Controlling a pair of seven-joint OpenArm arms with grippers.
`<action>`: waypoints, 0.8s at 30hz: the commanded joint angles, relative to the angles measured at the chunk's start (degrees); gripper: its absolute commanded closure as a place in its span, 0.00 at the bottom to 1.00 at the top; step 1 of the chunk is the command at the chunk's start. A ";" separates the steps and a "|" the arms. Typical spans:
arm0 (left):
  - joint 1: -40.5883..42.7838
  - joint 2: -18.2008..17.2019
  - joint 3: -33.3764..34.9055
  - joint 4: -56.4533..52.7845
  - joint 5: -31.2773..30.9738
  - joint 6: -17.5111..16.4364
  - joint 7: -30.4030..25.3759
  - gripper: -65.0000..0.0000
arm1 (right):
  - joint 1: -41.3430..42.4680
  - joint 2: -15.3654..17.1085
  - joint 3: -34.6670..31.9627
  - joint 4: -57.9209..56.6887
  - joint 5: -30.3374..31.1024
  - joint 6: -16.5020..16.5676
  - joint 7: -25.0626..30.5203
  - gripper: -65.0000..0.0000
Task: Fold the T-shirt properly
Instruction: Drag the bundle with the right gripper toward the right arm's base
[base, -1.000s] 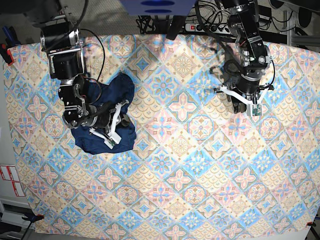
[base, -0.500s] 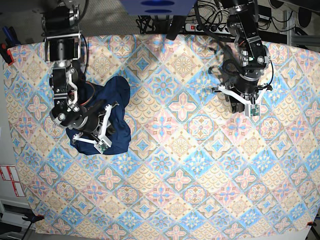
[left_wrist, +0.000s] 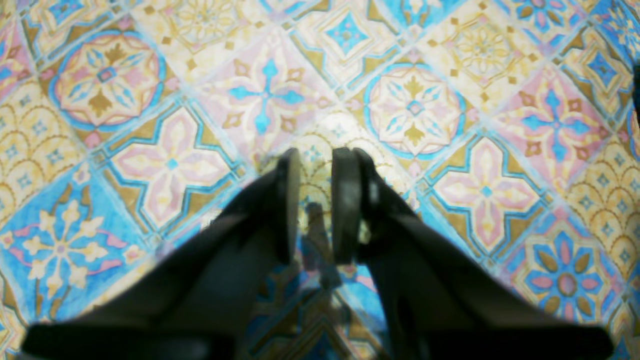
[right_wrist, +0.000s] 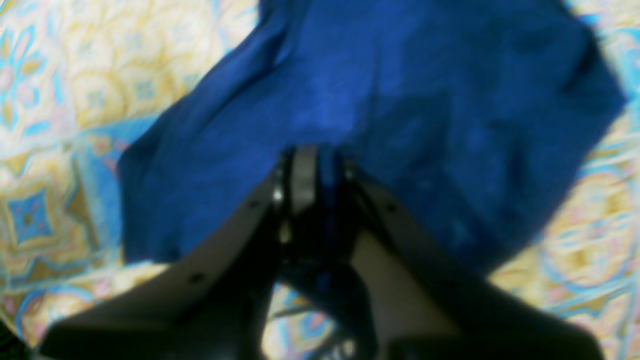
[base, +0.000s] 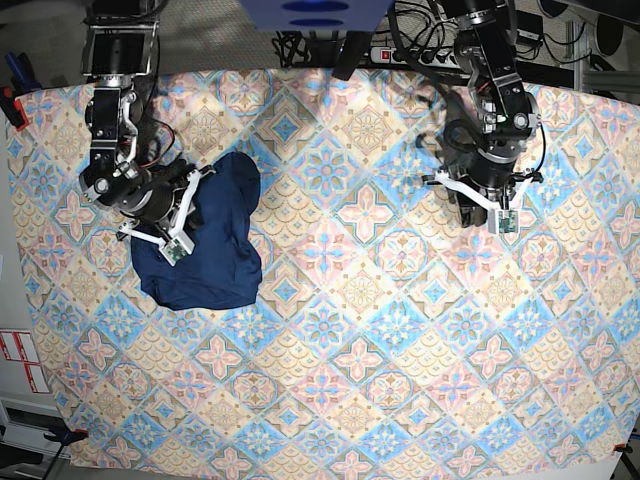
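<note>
A robotics lab: patterned tablecloth (base: 380, 330), power strip (base: 415, 55) and tangled cables (base: 300, 45) behind.

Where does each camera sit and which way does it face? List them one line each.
Base: overhead, looking straight down on the patterned tablecloth, both arms and the T-shirt.
Left wrist: on the left arm, facing down past the left gripper at bare cloth.
Right wrist: on the right arm, facing the right gripper, shut and empty above the shirt.
Shared: base and right wrist both show the shirt.

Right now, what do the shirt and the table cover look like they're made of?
T-shirt: soft thin knit, matte navy; it slumps in loose folds and shows no sheen. Table cover: probably printed cloth or vinyl in a tile pattern; it lies flat, with a faint glare patch in the left wrist view, so I can't tell which.
</note>
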 joint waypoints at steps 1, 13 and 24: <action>-0.41 -0.16 0.09 0.94 -0.48 -0.16 -1.22 0.83 | 0.60 0.62 -0.02 0.52 0.76 0.14 1.00 0.90; -0.15 -0.16 1.59 0.85 -0.48 -0.16 -1.22 0.83 | 4.30 -3.42 -9.95 -10.55 0.76 0.14 1.52 0.90; 1.00 -0.42 1.59 0.94 -0.48 -0.24 -1.22 0.83 | 4.74 -2.28 -8.99 -1.94 0.85 0.14 1.17 0.90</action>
